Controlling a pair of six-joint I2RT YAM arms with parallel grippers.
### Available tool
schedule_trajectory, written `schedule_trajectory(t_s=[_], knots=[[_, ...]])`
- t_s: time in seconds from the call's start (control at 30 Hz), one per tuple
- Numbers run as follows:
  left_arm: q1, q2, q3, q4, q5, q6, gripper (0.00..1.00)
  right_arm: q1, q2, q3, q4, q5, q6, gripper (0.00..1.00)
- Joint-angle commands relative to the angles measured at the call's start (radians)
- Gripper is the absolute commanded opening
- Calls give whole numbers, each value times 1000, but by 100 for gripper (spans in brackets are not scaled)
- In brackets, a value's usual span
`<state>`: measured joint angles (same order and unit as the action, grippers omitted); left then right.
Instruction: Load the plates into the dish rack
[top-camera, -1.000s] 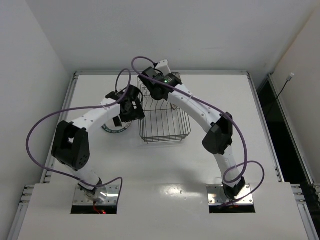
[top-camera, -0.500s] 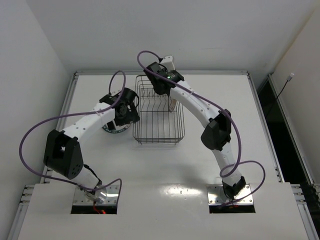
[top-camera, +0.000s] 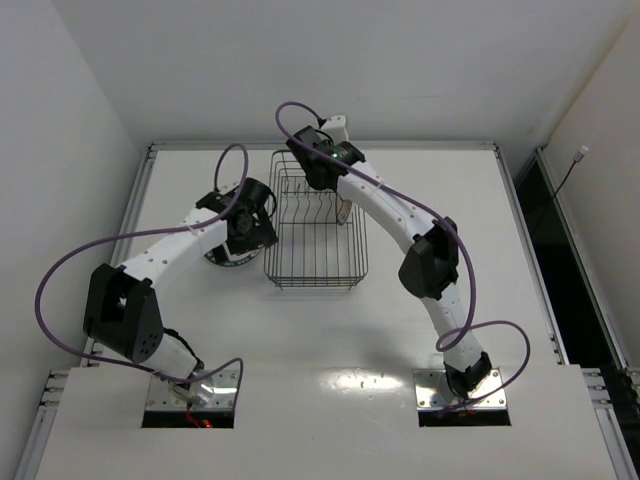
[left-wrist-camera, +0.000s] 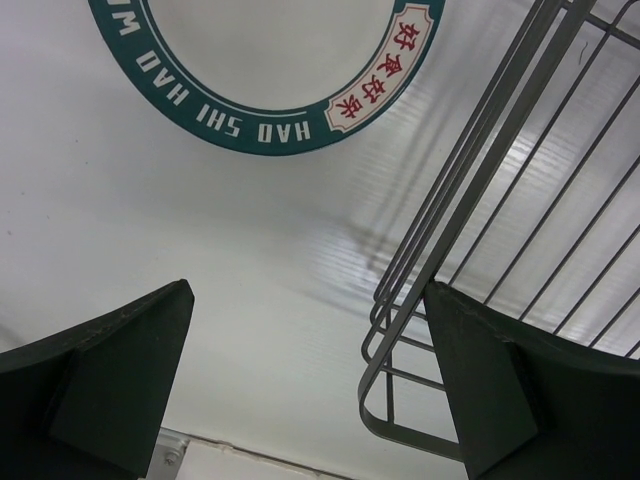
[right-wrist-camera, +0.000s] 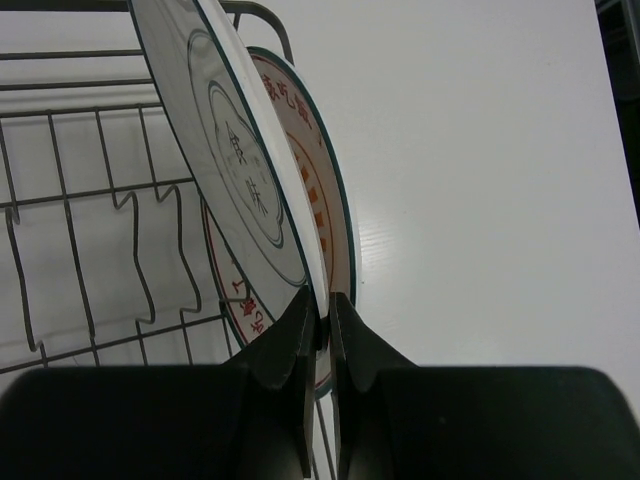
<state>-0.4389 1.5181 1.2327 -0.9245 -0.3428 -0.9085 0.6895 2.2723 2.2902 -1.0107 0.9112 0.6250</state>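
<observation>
The dish rack of dark wire stands mid-table. My right gripper is shut on the rim of the plate with thin dark rings, which stands on edge, tilted, in the rack. Right behind it stands the reddish-brown patterned plate. In the top view my right gripper is over the rack's far end. My left gripper is open and empty, low over the table between the teal-rimmed plate and the rack's corner. That plate lies flat left of the rack.
The table's raised rim runs along the left and far sides. Purple cables loop above both arms. The right arm reaches across the rack's right side.
The rack has slid a little to the left. My right gripper has moved a little with the plate. My left gripper has shifted slightly left beside the rack.
</observation>
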Motion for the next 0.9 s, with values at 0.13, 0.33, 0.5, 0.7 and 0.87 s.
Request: schedule_trajectory(t_s=[0.13,0.33,0.5,0.7,0.87], knots=[[-20,-35,1,-50,-30,-67,100,7,24,75,-109,-34,134,0],[-49,-35,11,-50,-12,-90,100,34,59,54,-163,-78,234,0],[-58,-35,22,-50,-12,-99,100,44,69,-23,-192,-120,297,0],[-58,-64,33,-68,-120,-56,100,44,-10,-67,-192,-152,305,42],[-58,-113,24,-68,-225,-32,100,44,-138,-28,-215,-184,277,81]])
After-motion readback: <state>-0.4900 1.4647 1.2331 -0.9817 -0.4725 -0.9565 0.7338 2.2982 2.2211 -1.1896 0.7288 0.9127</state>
